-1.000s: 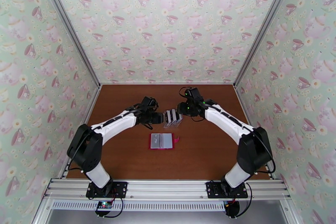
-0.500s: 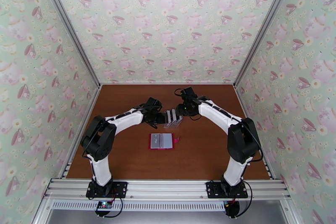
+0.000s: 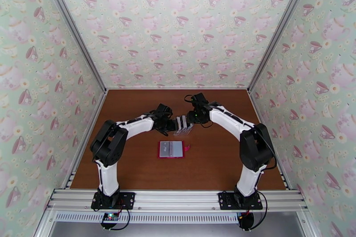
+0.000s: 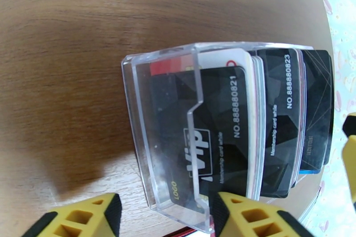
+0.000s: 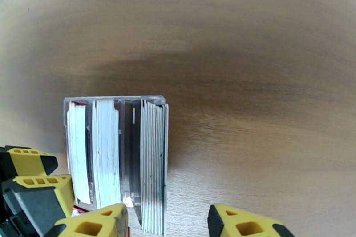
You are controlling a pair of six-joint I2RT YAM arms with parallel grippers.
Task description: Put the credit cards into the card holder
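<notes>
From above, your cards (image 3: 180,122) stand on edge in a clear stand (image 3: 187,130) at mid-surface (image 3: 213,162). The red wallet (image 3: 171,149) lies open and flat at 6 o'clock from the stand, apart from it, with no card in it yet. The left fingers (image 3: 172,125) meet the stand from 9 o'clock and the right fingers (image 3: 190,118) from 2 o'clock.

In the left wrist view, your fingers are apart and clamp nothing. The stand's near end sits between them. Whether one tip touches its front lip, you cannot tell.

In the right wrist view, the fingers are also apart. They straddle the outermost pack without gripping it, with a clear gap on its outer side.

Expect the cards to be light, stiff and slick. They are packed tight, so neighbours may lift together. Pinch one across its flat faces at the free upper edge. The stand looks light and may slide or tip.
</notes>
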